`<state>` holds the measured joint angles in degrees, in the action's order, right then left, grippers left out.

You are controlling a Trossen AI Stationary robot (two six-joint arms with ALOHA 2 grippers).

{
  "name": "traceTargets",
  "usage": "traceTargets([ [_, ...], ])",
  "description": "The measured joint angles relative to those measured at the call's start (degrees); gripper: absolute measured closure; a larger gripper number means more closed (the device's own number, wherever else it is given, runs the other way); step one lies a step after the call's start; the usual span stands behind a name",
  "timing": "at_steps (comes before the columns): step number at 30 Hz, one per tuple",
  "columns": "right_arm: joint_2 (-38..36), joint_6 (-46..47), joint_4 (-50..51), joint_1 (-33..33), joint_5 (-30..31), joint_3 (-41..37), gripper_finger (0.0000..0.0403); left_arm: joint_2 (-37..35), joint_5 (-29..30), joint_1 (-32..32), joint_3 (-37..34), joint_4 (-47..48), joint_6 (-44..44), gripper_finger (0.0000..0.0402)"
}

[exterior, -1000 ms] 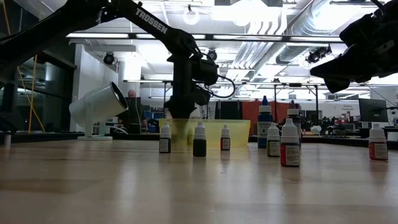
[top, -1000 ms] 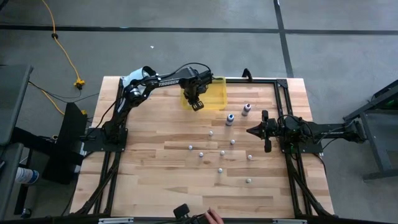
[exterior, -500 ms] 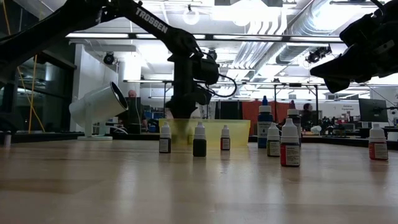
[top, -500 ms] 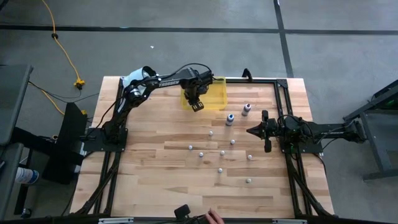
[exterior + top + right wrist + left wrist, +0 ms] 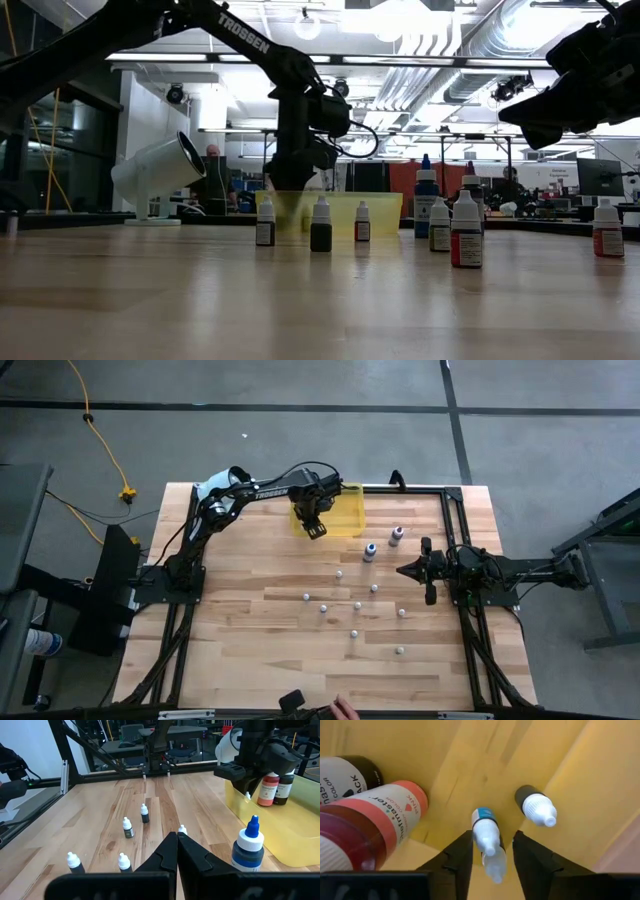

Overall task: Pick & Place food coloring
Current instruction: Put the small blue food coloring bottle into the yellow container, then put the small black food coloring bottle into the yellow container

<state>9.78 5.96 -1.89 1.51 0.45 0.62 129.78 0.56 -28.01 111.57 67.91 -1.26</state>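
Note:
My left gripper (image 5: 316,527) hangs open over the near left part of the translucent yellow tray (image 5: 355,515). In the left wrist view a tiny dropper bottle with a blue band (image 5: 486,837) shows between the fingers with a gap beside it. A second dropper (image 5: 536,810) lies on the tray floor. A pink-labelled bottle (image 5: 380,820) and a black one (image 5: 345,772) are in the tray too. Several droppers (image 5: 340,573) stand on the table, along with a blue bottle (image 5: 370,550) and a purple bottle (image 5: 397,535). My right gripper (image 5: 405,570) is shut and empty, raised at the table's right.
A white cylinder (image 5: 155,170) stands at the far left of the table. Black frame rails (image 5: 455,530) run along the far and right sides. A person's hand (image 5: 345,708) shows at the near edge. Bare wood lies at the near left.

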Motion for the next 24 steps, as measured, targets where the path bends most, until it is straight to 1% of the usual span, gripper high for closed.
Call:
traceTargets([
  [4, 0.0, 0.01, 0.0, 0.0, 0.0, 0.0, 0.0402, 0.0, 0.02, 0.04, 0.0, 0.22, 0.02, 0.0254],
  [10, 0.0, 0.0, 0.0, -0.01, 0.01, 0.0, 0.0402, 0.0, 0.36, 0.28, 0.24, 0.95, 0.02, 0.0252],
  [18, 0.01, 0.01, 0.0, 0.0, 0.02, -0.01, 0.0402, 0.0, 0.24, 0.31, 4.67, 2.27, 0.02, 0.0252],
  [24, 0.02, 0.0, 0.0, 0.01, 0.02, -0.02, 0.0402, 0.0, 0.6, 0.69, 9.15, 5.4, 0.02, 0.0252],
])
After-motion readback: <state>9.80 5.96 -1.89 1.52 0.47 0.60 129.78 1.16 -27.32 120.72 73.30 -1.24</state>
